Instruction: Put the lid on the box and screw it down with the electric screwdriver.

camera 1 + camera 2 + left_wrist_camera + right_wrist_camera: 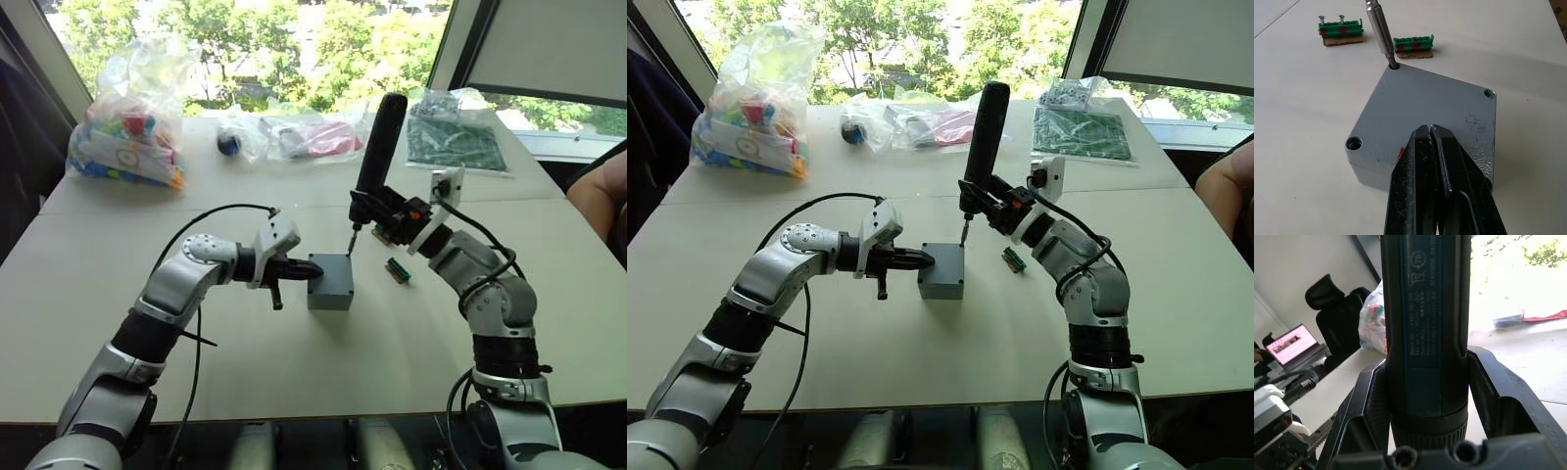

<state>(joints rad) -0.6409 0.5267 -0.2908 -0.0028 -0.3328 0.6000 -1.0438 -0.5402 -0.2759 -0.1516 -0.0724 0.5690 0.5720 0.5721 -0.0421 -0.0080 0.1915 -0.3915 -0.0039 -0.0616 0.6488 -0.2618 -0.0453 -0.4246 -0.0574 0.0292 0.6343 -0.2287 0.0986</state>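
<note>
On the box [330,284] sits the lid [1425,115], closed left tool [1436,188] pressing it, right tool [1425,401] gripping the electric screwdriver [379,147]

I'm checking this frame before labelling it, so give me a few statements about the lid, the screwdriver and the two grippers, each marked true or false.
1. The lid sits on the box. True.
2. The electric screwdriver lies flat on the table. False: it stands nearly upright, clamped in the right gripper.
3. The bit tip is in a corner hole of the lid. True, as the left wrist view shows.
4. The left gripper is wide open above the lid. False: its fingers are shut, pressed against the box's near side.
5. Two green connectors lie on the table beyond the box. True.
</note>
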